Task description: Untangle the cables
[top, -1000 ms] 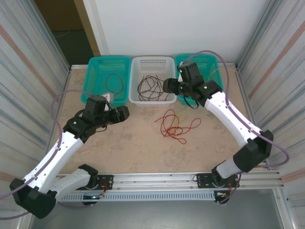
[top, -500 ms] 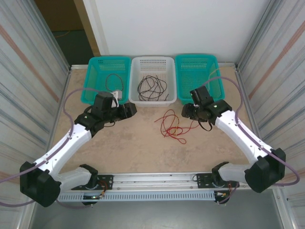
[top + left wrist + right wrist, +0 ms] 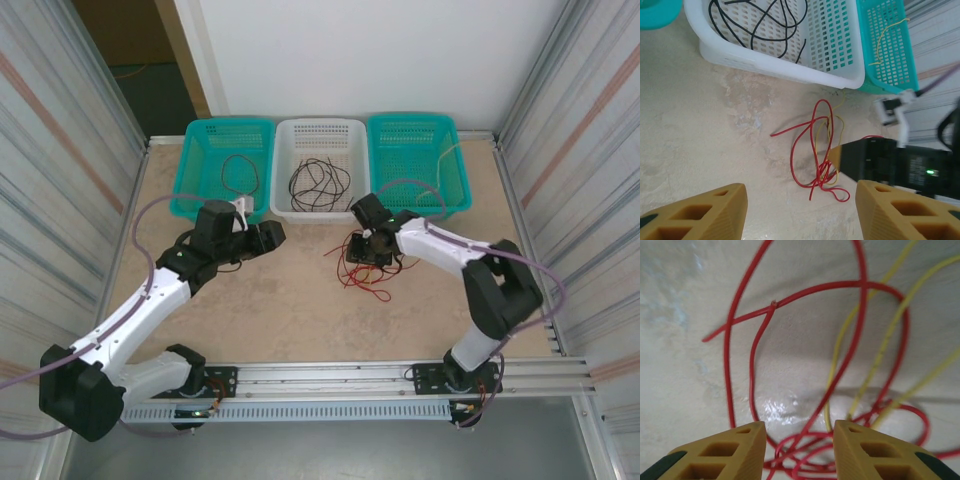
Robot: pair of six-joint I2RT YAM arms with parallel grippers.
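Beige mottled tabletop (image 3: 280, 300), corrugated metal walls (image 3: 60, 120) either side. Red and yellow cables (image 3: 772, 304) lay tangled just beyond right gripper (image 3: 799, 427), jaws narrow, nothing clamped. Left gripper (image 3: 801, 187) stood wide, cables ahead.

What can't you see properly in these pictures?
- Top view: the right hand covers the middle of the red and yellow cables.
- Left wrist view: that hand's black body hides the tangle's right side.
- Right wrist view: the cables run off the bottom edge between the fingers, crossings blurred.
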